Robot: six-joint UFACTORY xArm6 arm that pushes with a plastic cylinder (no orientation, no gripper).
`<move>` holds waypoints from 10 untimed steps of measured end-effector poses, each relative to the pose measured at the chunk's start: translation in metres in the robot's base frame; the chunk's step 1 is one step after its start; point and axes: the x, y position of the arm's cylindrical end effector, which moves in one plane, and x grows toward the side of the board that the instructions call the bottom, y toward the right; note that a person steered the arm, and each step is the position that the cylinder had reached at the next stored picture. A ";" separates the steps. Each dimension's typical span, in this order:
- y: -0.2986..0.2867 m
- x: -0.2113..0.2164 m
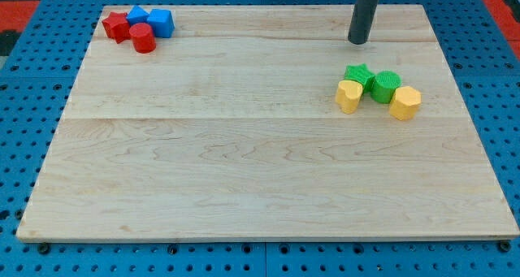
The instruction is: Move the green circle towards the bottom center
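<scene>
The green circle (386,86) sits at the board's (244,171) right side, touching a green star (358,75) and two yellow blocks (348,96) (405,102). My tip (358,42), a bare rod, stands above them, apart. Red (130,31) and blue blocks (153,20) cluster top left. No writing shows.

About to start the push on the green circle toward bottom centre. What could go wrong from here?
1. The green circle sits packed between the green star, the yellow heart and the yellow hexagon, so a push may drag those along.
2. My tip is above and left of the cluster, nearer the star; a straight push down would probably hit the star first.
</scene>
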 end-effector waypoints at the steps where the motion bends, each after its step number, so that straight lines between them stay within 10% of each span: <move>1: 0.000 0.000; 6: 0.056 0.001; 10: -0.074 0.154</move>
